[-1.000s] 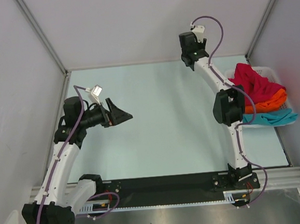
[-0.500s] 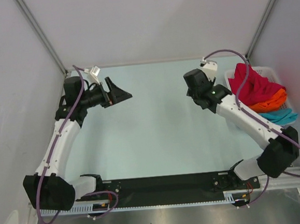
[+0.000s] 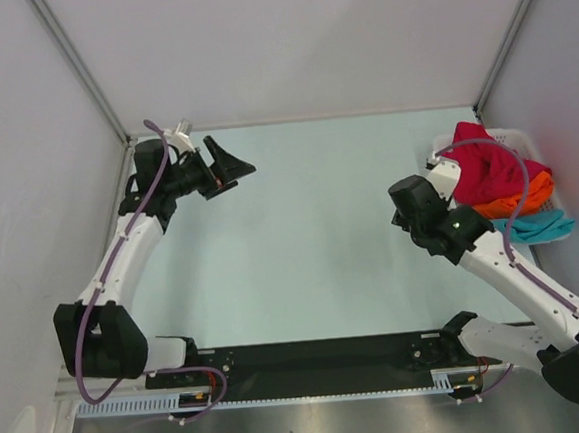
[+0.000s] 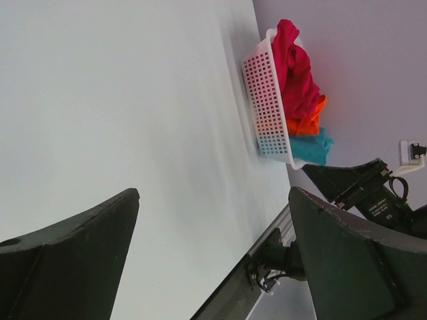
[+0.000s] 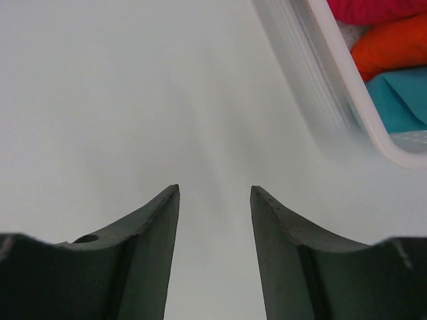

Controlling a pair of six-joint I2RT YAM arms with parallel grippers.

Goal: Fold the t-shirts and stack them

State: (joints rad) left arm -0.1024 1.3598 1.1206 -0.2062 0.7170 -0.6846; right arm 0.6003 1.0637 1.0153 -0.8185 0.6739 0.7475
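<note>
3 crumpled cloth t-shirts [image 3: 494, 168], crimson red, bright orange and teal blue, sit heaped in the white slatted plastic basket [image 4: 264, 107] at the right edge of the pale table [image 3: 321, 234]. The left gripper [image 4: 213, 195] gapes wide, empty; the right gripper [image 5: 215, 189], half open beside the basket, holds nothing.

3 crumpled t-shirts [image 3: 492, 165], crimson over orange over teal, heaped unfolded in the white basket [image 4: 267, 107]

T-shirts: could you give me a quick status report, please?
Left end effector open, empty. Right end effector open, empty, beside basket. T-shirts heaped in basket, unfolded. No obstruction seen.
</note>
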